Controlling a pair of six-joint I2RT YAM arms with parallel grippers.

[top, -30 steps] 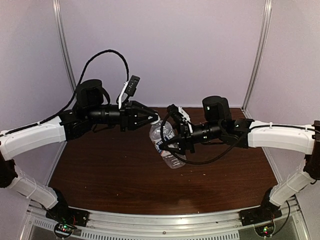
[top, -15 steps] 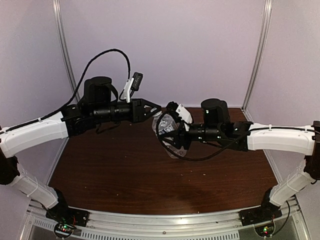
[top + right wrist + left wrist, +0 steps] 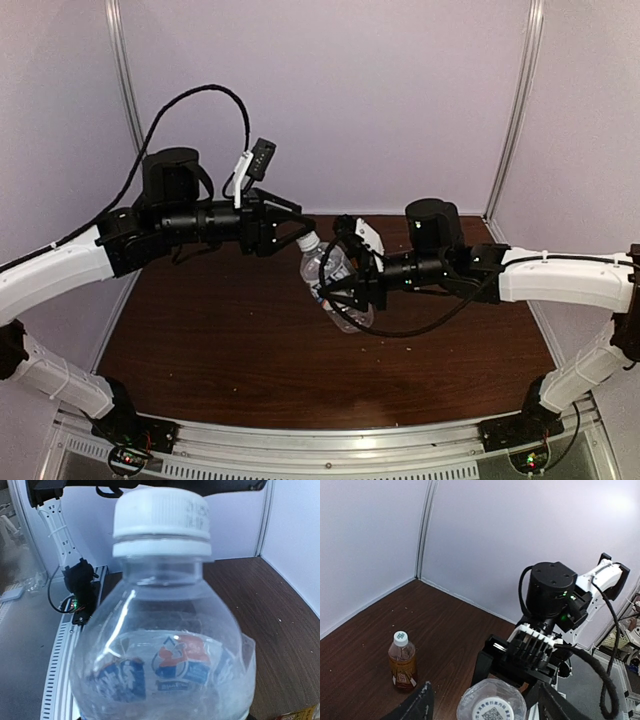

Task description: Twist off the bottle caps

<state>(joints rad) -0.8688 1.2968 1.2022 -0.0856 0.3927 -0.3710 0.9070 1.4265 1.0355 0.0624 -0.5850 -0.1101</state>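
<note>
My right gripper (image 3: pixel 345 288) is shut on the clear bottle (image 3: pixel 332 282) with the white-blue label and holds it tilted above the table. Its white bottle cap (image 3: pixel 308 241) sits on the neck and points at my left gripper (image 3: pixel 296 233). In the left wrist view that cap (image 3: pixel 493 711) lies between the left fingers (image 3: pixel 419 704), which stand open on either side without touching it. The bottle (image 3: pixel 165 655) and cap (image 3: pixel 161 512) fill the right wrist view and hide the right fingers. The amber bottle (image 3: pixel 402 662) stands upright on the table with its cap (image 3: pixel 400 638) on.
The brown table (image 3: pixel 230 350) is closed in by pale walls on the left, back and right, with metal posts (image 3: pixel 126 80) in the corners. The right arm's wrist (image 3: pixel 551 600) is just to the right of the held bottle, and its cable loops in front of the bottle.
My left gripper was shut on the clear bottle's cap; it has opened and drawn back a little to the left. The cap stays on the bottle, which the right gripper still holds.
</note>
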